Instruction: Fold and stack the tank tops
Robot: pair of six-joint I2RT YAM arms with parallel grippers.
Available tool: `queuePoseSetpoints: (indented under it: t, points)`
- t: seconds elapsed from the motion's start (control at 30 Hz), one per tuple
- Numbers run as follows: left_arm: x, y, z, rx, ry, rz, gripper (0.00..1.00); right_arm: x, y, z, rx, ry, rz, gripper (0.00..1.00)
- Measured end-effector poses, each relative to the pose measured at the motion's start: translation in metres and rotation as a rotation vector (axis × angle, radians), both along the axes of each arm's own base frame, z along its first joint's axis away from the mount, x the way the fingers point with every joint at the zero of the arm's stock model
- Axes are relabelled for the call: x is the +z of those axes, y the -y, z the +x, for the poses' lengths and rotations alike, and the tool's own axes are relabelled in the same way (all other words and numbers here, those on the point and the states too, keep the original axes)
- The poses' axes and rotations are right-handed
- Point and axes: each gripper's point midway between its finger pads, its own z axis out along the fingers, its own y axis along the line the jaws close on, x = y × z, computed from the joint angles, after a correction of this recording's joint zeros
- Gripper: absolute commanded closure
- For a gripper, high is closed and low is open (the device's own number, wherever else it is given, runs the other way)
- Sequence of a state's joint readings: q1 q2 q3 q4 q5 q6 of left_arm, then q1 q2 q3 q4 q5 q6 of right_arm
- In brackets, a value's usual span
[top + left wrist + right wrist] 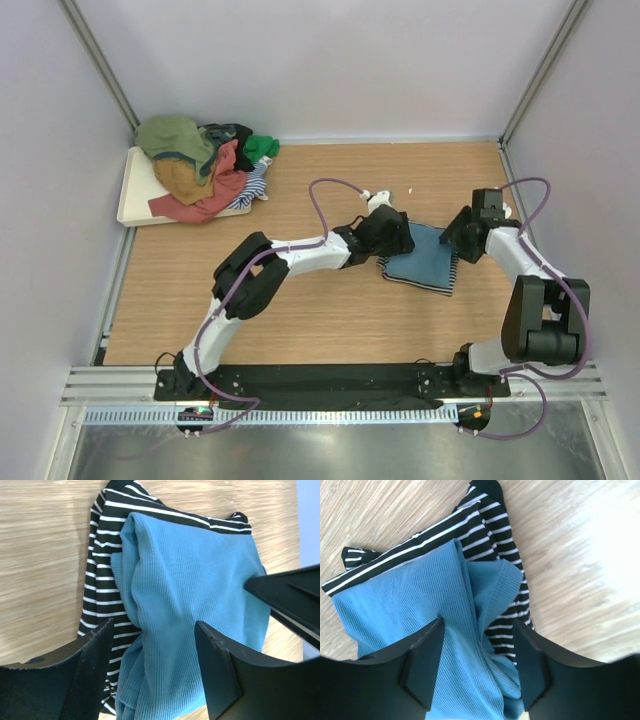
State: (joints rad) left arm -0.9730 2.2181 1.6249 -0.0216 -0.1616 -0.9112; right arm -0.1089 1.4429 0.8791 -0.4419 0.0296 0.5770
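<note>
Blue ribbed cloth is filling both wrist views: the blue top (190,595) is lying folded on the striped top (102,580) and covering most of it, so I am seeing black-and-white stripes only along the edges. From above, the pair is sitting on the table (300,310) right of centre, between the two arms, with stripes peeking out along the near and right edges. The left gripper (154,627) is hovering over one end of the blue top with its fingers spread apart and nothing pinched between them; I am looking down through the gap at loose folds of blue cloth. The right gripper (477,627) is hanging over the opposite end, fingers likewise apart, with blue cloth and a strip of stripes showing in the gap. I cannot tell whether any fingertip is touching the cloth. One black finger of the right gripper is poking into the left wrist view from the right. Well apart from all this, in the far left corner, the pile (205,165) of unfolded tops, olive, mustard, coral, green and another striped one, is spilling over a white tray (130,200).
</note>
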Motion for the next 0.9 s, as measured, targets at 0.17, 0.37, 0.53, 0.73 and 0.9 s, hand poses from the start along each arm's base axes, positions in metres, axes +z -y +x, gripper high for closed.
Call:
queuePoseSetpoints:
  t: [0.17, 0.37, 0.53, 0.73, 0.9]
  points:
    - [0.002, -0.013, -0.007, 0.002, -0.015, 0.022, 0.28, 0.026, 0.004, -0.019, -0.02, 0.056, -0.032, 0.21]
    - [0.023, -0.035, -0.03, -0.003, -0.05, -0.005, 0.27, 0.071, 0.0, -0.039, -0.018, 0.217, -0.039, 0.4]
    - [0.023, -0.041, -0.041, -0.012, -0.077, -0.039, 0.34, 0.042, -0.007, -0.055, 0.002, 0.145, -0.013, 0.51]
    - [0.015, -0.038, -0.052, -0.036, -0.117, -0.06, 0.43, 0.01, -0.018, -0.072, 0.032, 0.053, 0.043, 0.49]
    - [0.022, -0.029, -0.057, -0.053, -0.126, -0.104, 0.7, 0.005, -0.023, -0.075, 0.046, 0.043, 0.067, 0.64]
